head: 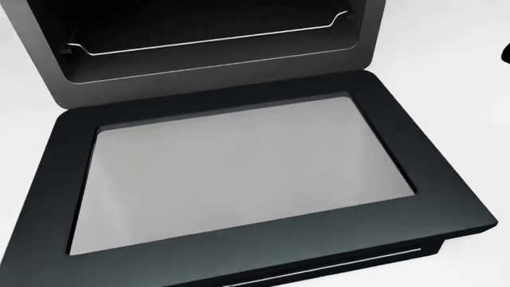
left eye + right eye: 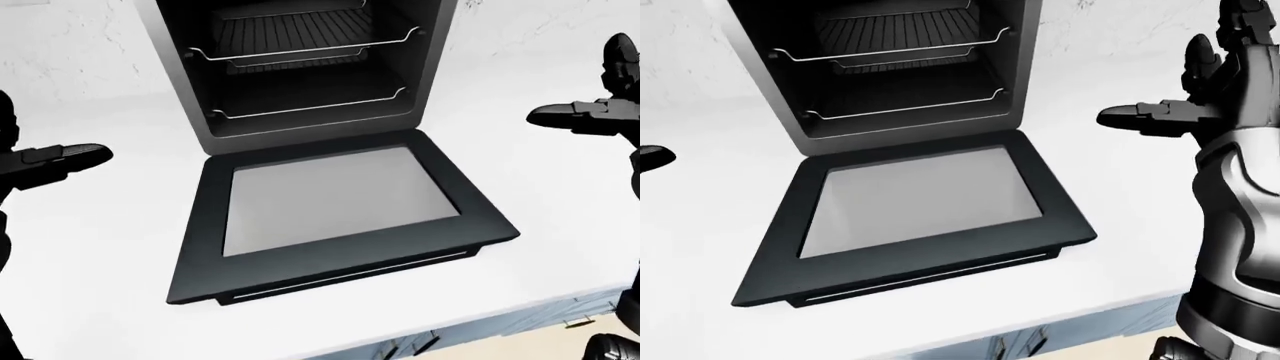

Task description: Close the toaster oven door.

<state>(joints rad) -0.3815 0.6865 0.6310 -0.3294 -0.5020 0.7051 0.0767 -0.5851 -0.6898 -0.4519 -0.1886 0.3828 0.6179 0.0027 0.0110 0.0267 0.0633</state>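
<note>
The toaster oven (image 2: pixel 300 67) stands on the white counter (image 2: pixel 90 247) at the top middle of the left-eye view, its cavity open with two wire racks (image 2: pixel 305 45) inside. Its black door (image 2: pixel 340 217) with a grey glass pane lies flat and fully open on the counter, handle bar (image 2: pixel 350 279) toward the bottom edge. It fills the head view (image 1: pixel 239 179). My left hand (image 2: pixel 55 159) is open, fingers out, left of the door and apart from it. My right hand (image 2: pixel 1155 116) is open, to the right of the oven and apart from it.
The counter's edge runs along the bottom of the eye views, with blue-grey cabinet fronts (image 2: pixel 560 315) below it. A white marbled wall (image 2: pixel 80 45) rises behind the oven. My right forearm (image 2: pixel 1240 225) fills the right side of the right-eye view.
</note>
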